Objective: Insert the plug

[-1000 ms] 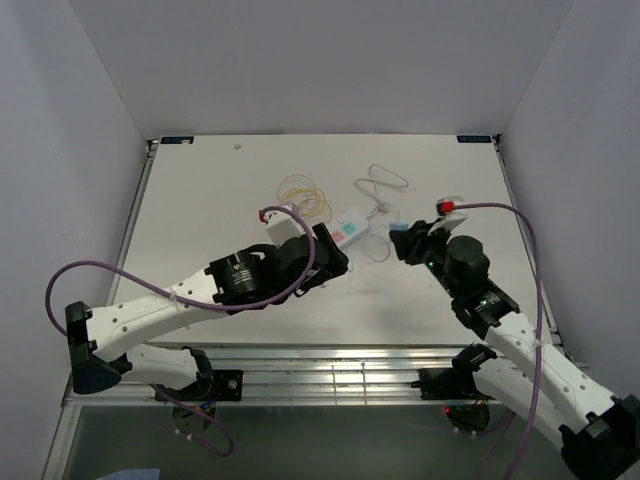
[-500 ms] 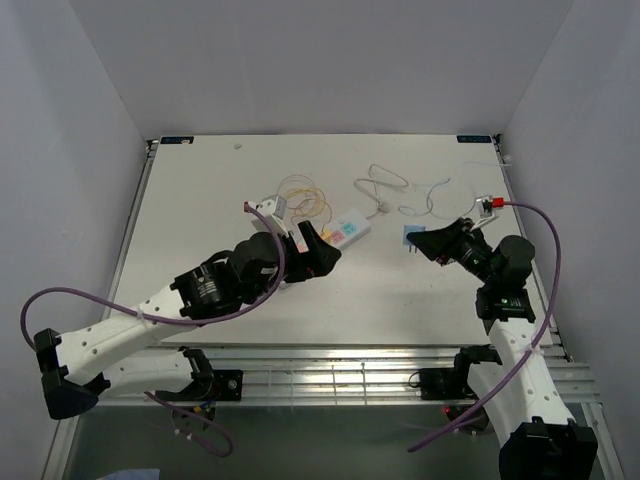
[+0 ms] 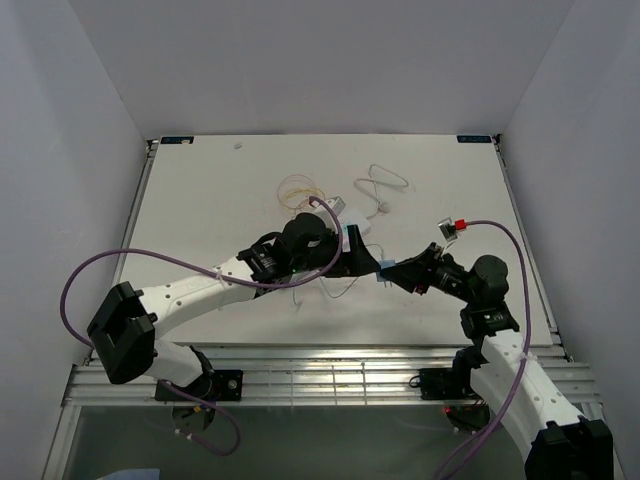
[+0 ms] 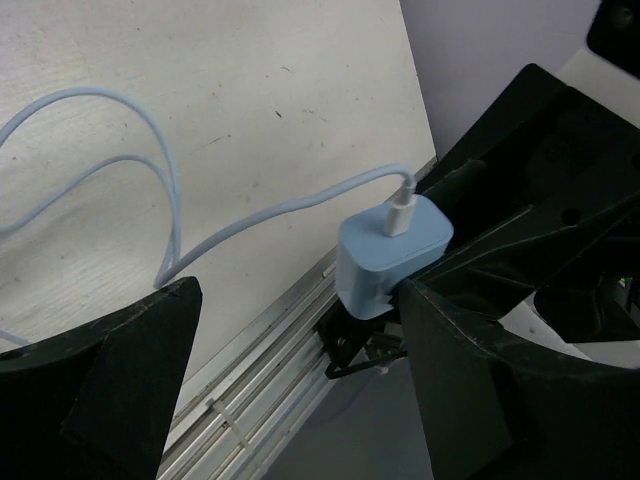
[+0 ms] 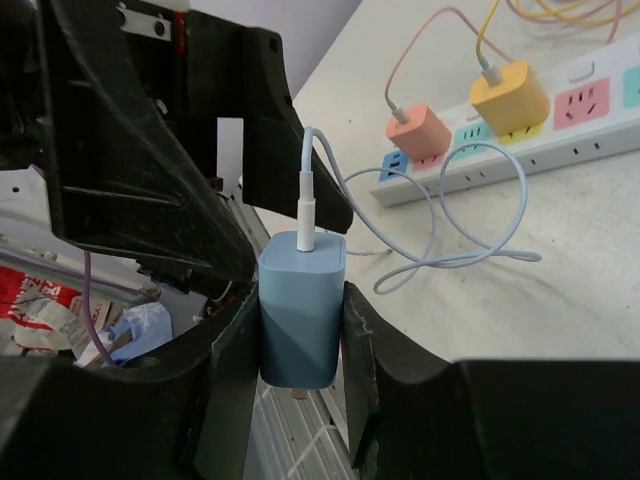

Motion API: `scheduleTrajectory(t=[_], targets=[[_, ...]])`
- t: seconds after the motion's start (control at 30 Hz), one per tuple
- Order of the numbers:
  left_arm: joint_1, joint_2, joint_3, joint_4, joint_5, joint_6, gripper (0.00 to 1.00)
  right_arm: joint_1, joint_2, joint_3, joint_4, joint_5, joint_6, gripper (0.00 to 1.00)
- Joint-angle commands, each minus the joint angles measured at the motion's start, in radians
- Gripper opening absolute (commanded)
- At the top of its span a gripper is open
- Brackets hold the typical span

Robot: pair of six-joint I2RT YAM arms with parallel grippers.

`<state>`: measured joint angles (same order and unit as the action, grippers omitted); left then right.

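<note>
While the right gripper [image 5: 300, 335] is clamped on the blue charger plug [image 5: 302, 300], fingers flat on its two sides, we count the pick-up as done. What looks like a bit of prong shows below the grip, though that's hard to make out. The pale blue cable [image 5: 440, 250] leaves the plug's top just above the fingers and loops out over the table [image 5: 580, 290] ahead of the hand. Farther ahead lies the white power strip [image 5: 530, 135], w/ a pink charger [image 5: 420, 128] and an orange charger [image 5: 510, 98] seated side by side. Sockets next to them look free. So plug and strip are well apart, and the plug is up off the table.

Our left gripper [image 4: 300, 330] hangs right in front of the right one, jaws spread wide and gripping nothing. From its wrist cam the plug sits in the gap btwn its fingers, closer to one of them. Whether it touches, we can't tell. In the top view the two hands meet nose to nose, and the left arm [image 3: 200, 290] covers most of the strip.

Left to do, as we judge it:
- hand the plug over or carry it as is
- line the prongs up w/ a free socket
- push home

Insertion itself not begun.
</note>
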<state>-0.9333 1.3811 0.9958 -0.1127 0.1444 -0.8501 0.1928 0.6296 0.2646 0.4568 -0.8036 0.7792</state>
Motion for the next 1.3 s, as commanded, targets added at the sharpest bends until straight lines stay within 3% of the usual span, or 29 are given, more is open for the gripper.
scheduleTrajectory(t=[0.0, 0.33, 0.43, 0.53, 0.57, 0.67, 0.7, 0.8, 1.03, 1.27], targets=[[0.002, -0.011, 0.038, 0.102, 0.067, 0.003, 0.9, 0.039, 0.039, -0.016, 0.138, -0.003, 0.015, 0.08], [0.008, 0.004, 0.037, 0.162, 0.017, -0.003, 0.83, 0.088, 0.102, -0.048, 0.319, -0.06, 0.106, 0.08], [0.01, 0.004, 0.038, 0.179, 0.014, -0.003, 0.7, 0.112, 0.11, -0.048, 0.312, -0.049, 0.104, 0.08], [0.01, 0.001, 0.037, 0.182, 0.012, 0.005, 0.51, 0.125, 0.12, -0.045, 0.298, -0.048, 0.089, 0.08], [0.01, 0.001, 0.035, 0.182, 0.014, 0.006, 0.41, 0.129, 0.124, -0.044, 0.292, -0.043, 0.086, 0.08], [0.008, 0.001, 0.027, 0.186, 0.033, 0.019, 0.26, 0.131, 0.14, -0.035, 0.29, -0.031, 0.084, 0.08], [0.008, 0.003, 0.027, 0.189, 0.047, 0.02, 0.15, 0.134, 0.153, -0.03, 0.29, -0.026, 0.081, 0.08], [0.008, 0.006, 0.024, 0.183, 0.064, 0.023, 0.0, 0.14, 0.182, -0.005, 0.267, -0.023, 0.056, 0.08], [0.007, 0.003, 0.03, 0.177, 0.101, 0.043, 0.0, 0.149, 0.222, 0.068, 0.146, -0.003, -0.05, 0.22], [-0.001, 0.021, 0.05, 0.157, 0.106, 0.029, 0.0, 0.183, 0.249, 0.094, 0.137, -0.005, -0.075, 0.32]])
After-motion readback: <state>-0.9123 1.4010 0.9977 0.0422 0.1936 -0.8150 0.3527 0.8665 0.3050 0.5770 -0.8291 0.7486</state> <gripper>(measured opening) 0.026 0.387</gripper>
